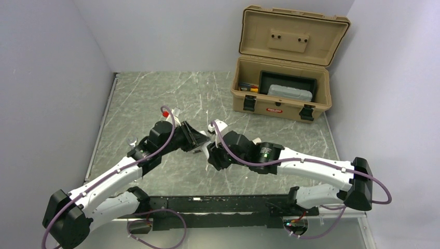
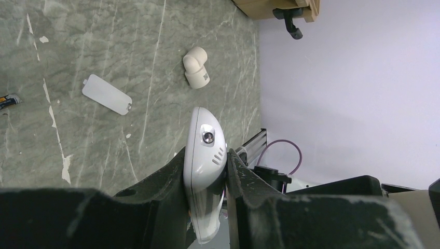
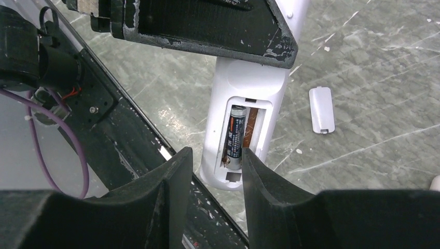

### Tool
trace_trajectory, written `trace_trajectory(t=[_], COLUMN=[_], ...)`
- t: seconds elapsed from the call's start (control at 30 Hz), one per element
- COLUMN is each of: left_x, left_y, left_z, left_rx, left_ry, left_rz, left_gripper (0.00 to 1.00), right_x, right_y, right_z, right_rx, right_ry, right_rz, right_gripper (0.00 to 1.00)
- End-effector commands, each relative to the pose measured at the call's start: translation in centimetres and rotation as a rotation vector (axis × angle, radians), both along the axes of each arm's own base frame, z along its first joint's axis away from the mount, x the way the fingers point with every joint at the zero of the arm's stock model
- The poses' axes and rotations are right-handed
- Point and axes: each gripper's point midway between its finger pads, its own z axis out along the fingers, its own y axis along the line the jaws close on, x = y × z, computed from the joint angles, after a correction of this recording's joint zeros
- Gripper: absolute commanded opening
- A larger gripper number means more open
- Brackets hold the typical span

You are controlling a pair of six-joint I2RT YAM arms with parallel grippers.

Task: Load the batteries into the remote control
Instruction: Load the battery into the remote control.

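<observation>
My left gripper (image 2: 206, 155) is shut on the white remote control (image 2: 205, 150) and holds it above the table. In the right wrist view the remote (image 3: 244, 83) shows its open battery bay. One dark battery (image 3: 236, 136) lies in the left slot. The slot beside it (image 3: 253, 124) shows only a coppery contact. My right gripper (image 3: 217, 155) is open and empty, its fingertips (image 3: 181, 161) level with the bay's lower end. A second battery (image 2: 9, 99) lies on the table at the far left of the left wrist view. In the top view both grippers meet mid-table (image 1: 206, 145).
The white battery cover (image 3: 321, 109) lies flat on the table and also shows in the left wrist view (image 2: 106, 94). A stubby white elbow piece (image 2: 197, 67) lies beyond it. An open tan toolbox (image 1: 283, 85) stands at the back right. A black rail (image 1: 207, 205) runs along the near edge.
</observation>
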Motion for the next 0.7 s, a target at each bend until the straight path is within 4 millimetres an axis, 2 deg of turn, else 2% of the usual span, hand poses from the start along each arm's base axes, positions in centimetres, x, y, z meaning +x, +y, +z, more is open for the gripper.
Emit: trace_trajectory(t=[0.0,0.43,0.67], left_x=[0.3,0.3,0.2], left_y=[-0.7,-0.6,-0.8], left_z=[2.8,2.6,2.3], left_rx=[-0.063,-0.061,-0.063], left_ry=[-0.054,-0.051,-0.038], left_rz=[-0.012,-0.012,-0.024], left_gripper=[0.0,0.0,0.0], right_x=[0.3,0.3,0.3], right_y=[1.0,1.2,1.5], right_z=[1.6,0.9,0.5], right_rx=[0.037,-0.013,-0.037], right_ry=[-0.034,-0.033,-0.032], right_rz=[0.009,0.011,0.017], right_gripper=[0.41,0.32,0.3])
